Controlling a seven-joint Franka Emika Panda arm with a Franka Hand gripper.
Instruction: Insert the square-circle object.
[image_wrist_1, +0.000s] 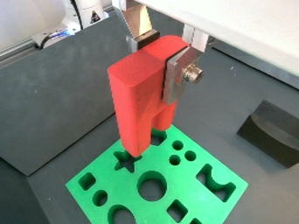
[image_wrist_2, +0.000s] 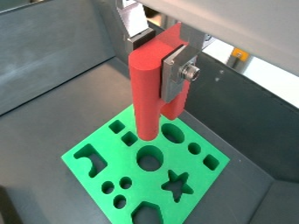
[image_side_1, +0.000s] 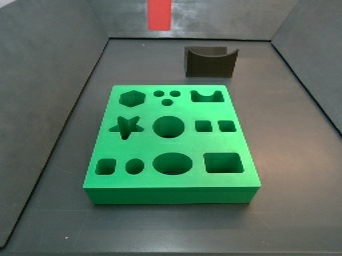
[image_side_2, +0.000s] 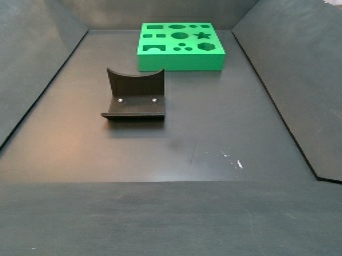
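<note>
My gripper (image_wrist_1: 158, 66) is shut on the square-circle object (image_wrist_1: 135, 96), a long red peg held upright by its upper part; both show in the other wrist view too (gripper (image_wrist_2: 158, 61), peg (image_wrist_2: 146, 87)). The peg hangs free above the green block (image_wrist_1: 117, 179) with its several shaped holes, apart from it. In a side view only the peg's lower end (image_side_1: 159, 12) shows, high above the floor behind the green block (image_side_1: 171, 192); the gripper is out of frame there. The other side view shows the green block (image_side_2: 182, 63) but neither peg nor gripper.
The dark fixture (image_side_1: 210, 60) with a curved notch stands on the floor behind the green block, and shows elsewhere too (image_side_2: 134, 95) (image_wrist_1: 274, 131). Dark sloping walls enclose the floor on all sides.
</note>
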